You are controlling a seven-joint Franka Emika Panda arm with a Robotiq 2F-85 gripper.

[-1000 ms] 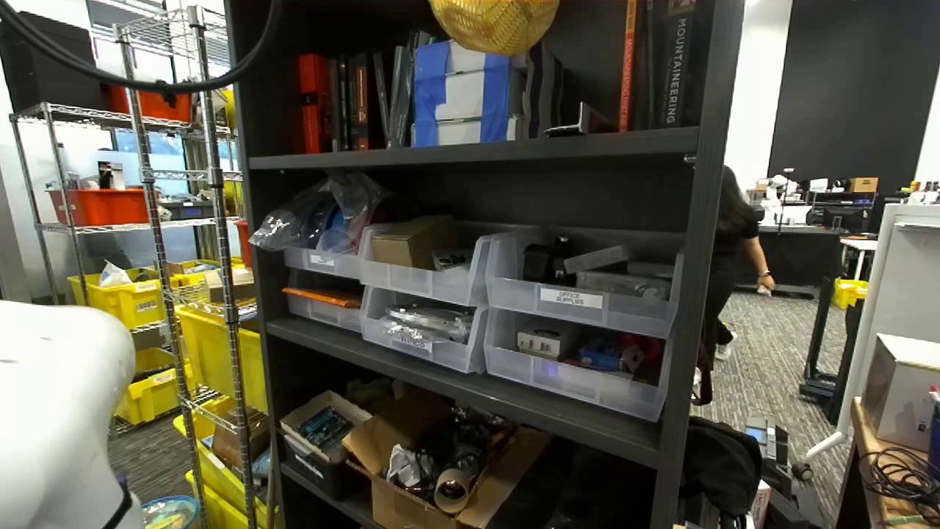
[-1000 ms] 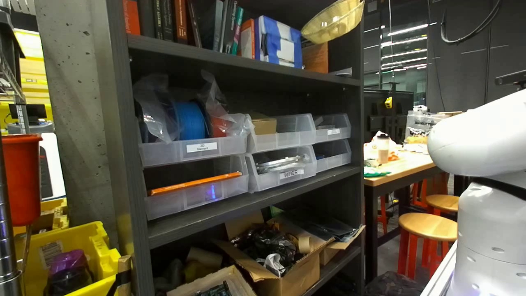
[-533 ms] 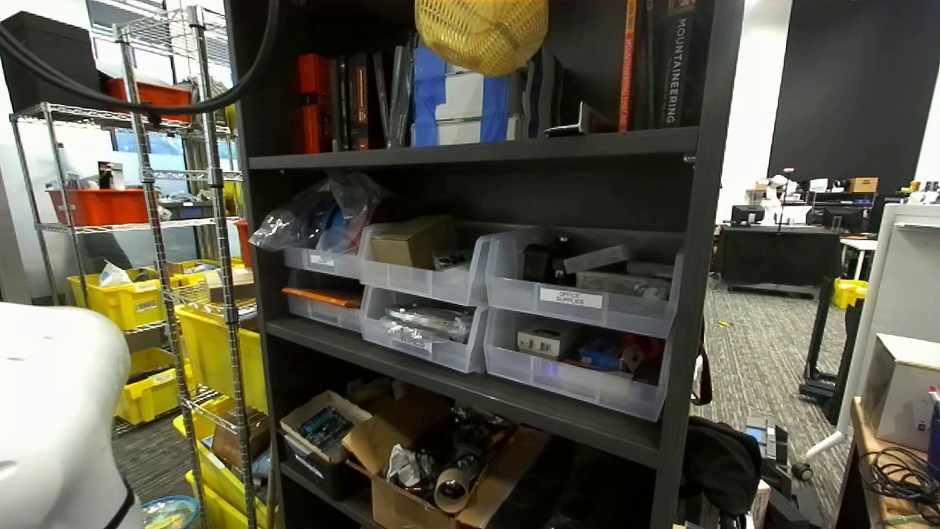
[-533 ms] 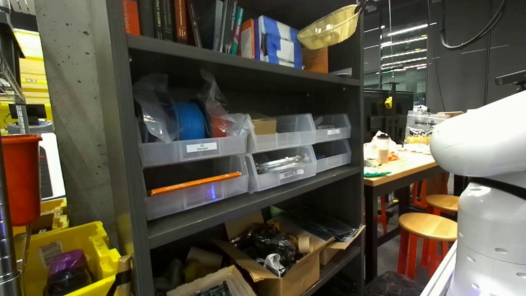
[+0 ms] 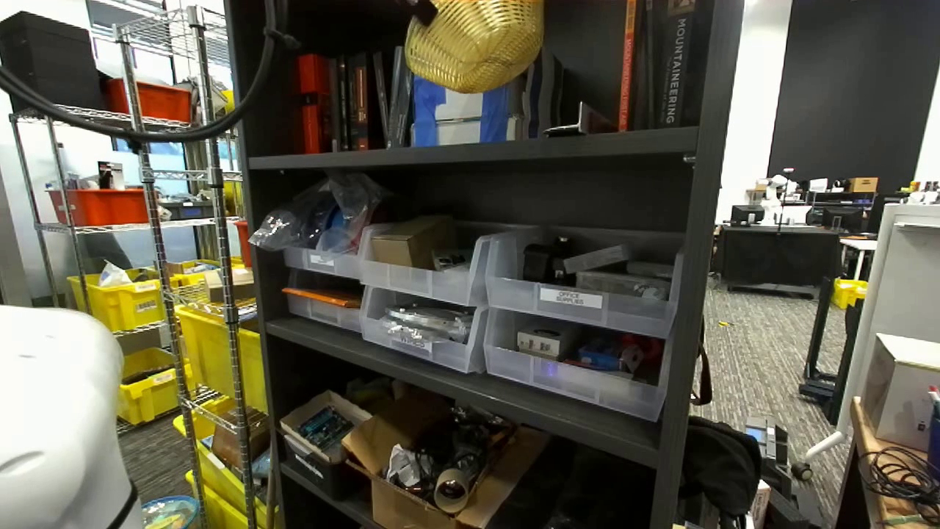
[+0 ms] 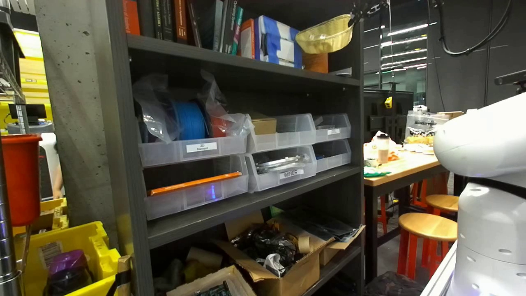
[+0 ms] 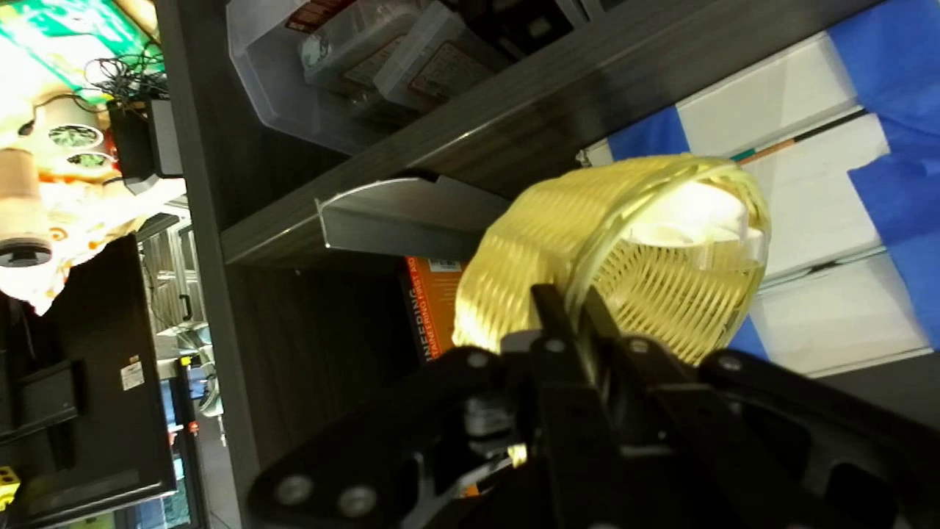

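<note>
Yellow basket (image 7: 507, 257) pinched at its rim

One woven basket is held by the single gripper (image 7: 573, 297), its rim being squeezed between the two fingers. The basket's body is borne straight out beyond the fingertips, its long axis seemingly pointed away from the grip; in an exterior view its far end (image 6: 306, 41) is set lower than the held one. It is poised above one shelf board (image 5: 367, 158), apparently untouched by it, near three white boxes (image 7: 822, 191) bound with blue tape (image 7: 903, 198) and one angled metal plate (image 7: 411, 217). Six clear bins (image 5: 433, 289) are ranked below, three over three.
</note>
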